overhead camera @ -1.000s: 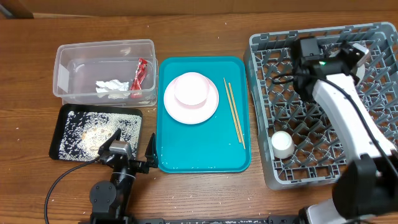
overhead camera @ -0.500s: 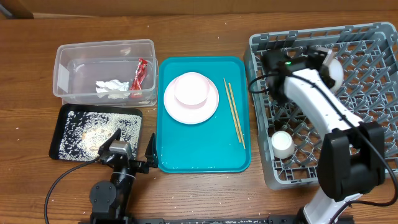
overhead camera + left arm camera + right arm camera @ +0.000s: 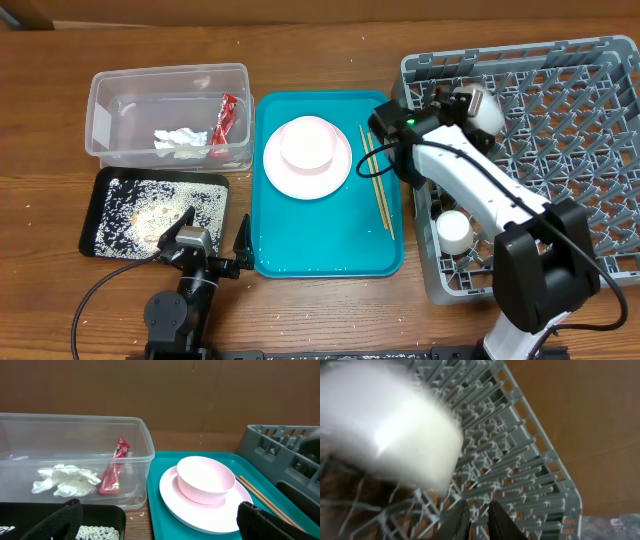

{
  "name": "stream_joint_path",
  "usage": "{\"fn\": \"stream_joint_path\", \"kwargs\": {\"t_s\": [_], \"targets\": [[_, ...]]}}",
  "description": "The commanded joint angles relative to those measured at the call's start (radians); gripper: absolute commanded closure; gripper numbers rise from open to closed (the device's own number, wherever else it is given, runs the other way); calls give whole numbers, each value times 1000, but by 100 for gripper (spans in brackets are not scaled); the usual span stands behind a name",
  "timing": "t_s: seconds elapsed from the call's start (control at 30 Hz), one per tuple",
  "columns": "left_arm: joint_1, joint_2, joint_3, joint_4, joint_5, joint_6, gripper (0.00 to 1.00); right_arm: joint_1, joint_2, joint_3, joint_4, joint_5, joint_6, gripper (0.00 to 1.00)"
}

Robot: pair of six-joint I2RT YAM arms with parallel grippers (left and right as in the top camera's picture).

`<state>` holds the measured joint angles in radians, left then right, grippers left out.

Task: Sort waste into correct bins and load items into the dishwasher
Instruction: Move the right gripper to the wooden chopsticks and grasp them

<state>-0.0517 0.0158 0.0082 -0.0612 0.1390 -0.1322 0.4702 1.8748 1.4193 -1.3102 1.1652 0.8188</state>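
Note:
The red wrapper (image 3: 225, 115) and the white tissue (image 3: 180, 138) lie in the clear tub (image 3: 168, 72). Crumbs (image 3: 150, 205) cover the black tray (image 3: 100, 180). A pink bowl (image 3: 306, 142) sits on a pink plate (image 3: 290, 175), beside two chopsticks (image 3: 376, 180). A white cup (image 3: 455, 231) stands in the grey rack (image 3: 590, 150). My left gripper (image 3: 213, 235) is open and empty at the front (image 3: 162, 522), facing the bowl (image 3: 205, 477). My right gripper (image 3: 472, 102) hangs over the rack's back left, holding a white cup. A blurred white shape (image 3: 385, 425) fills its view.
The teal serving tray (image 3: 320, 235) lies between the tub and the rack and carries the plate and chopsticks. My right arm reaches over the rack's left wall near the chopsticks. Bare wood table (image 3: 330, 50) runs along the back.
My right arm has swung left across the rack, from its back right to its back left. The left arm and all objects but the held cup have stayed put.

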Motion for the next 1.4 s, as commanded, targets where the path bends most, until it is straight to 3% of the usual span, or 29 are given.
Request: {"fn": "stream_joint_path", "kwargs": {"t_s": [0.0,0.17,0.5,0.57,0.7,0.73,0.83,0.93,1.17,1.37], "targets": [[3,-10,-3,-2,10,-10,0,19,-8,3,-47,-58,129,88],[3,-10,-3,-2,10,-10,0,21,-8,3,-84,-113,179,91],[3,-10,-3,-2,10,-10,0,55,-63,56,-137,-195,190,83],[3,-10,-3,-2,10,-10,0,81,-80,77,-116,-264,101,80],[3,-10,-3,-2,10,-10,0,137,-95,80,63,-679,-352,75],[3,-10,-3,-2,10,-10,0,151,-94,72,120,-867,-485,71],[3,-10,-3,-2,10,-10,0,167,-93,50,211,-1142,-661,57],[3,-10,-3,-2,10,-10,0,166,-92,5,297,-1167,-663,50],[3,-10,-3,-2,10,-10,0,89,-77,-100,428,-1172,-663,46],[3,-10,-3,-2,10,-10,0,37,-44,-177,524,-1197,-684,48]]}}
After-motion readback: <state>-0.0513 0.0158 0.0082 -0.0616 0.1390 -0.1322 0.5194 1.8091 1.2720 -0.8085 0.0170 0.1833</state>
